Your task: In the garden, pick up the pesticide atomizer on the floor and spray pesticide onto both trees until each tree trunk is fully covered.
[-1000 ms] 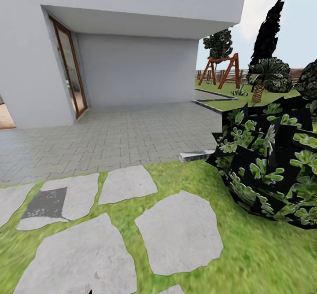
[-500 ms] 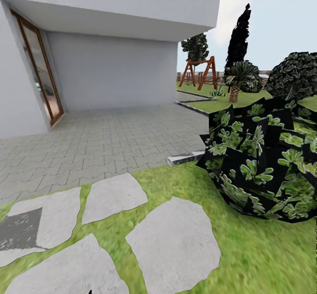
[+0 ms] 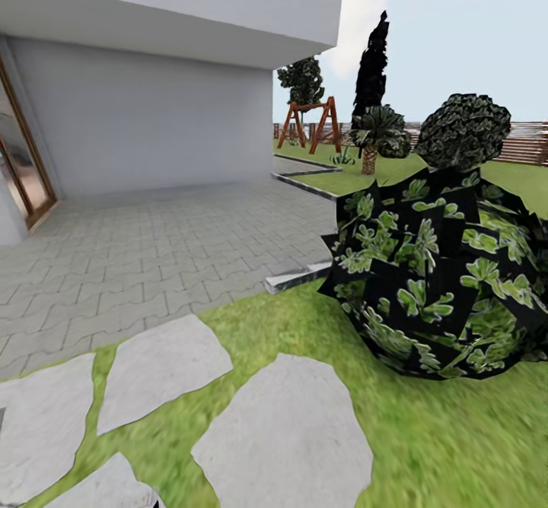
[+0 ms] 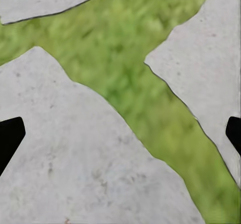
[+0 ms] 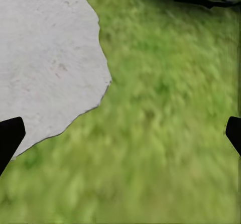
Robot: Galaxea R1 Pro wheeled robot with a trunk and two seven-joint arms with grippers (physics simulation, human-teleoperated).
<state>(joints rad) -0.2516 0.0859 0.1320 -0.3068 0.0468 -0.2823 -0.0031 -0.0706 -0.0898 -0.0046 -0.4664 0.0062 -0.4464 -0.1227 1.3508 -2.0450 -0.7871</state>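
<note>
Head camera looks forward over the lawn (image 3: 426, 447), bush (image 3: 438, 280) at two o'clock; both wrist cameras face down, near the same stepping stones (image 4: 75, 158).

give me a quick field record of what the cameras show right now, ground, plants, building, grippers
ground: grass with grey stepping stones; paved patio by the house
plants: dark leafy bush right of the stones; short palm and round bush further back
building: grey house wall, wood-framed glass door
far: wooden swing frame, slat fence
left gripper: open, over stepping stones
right gripper: open, over grass
</note>
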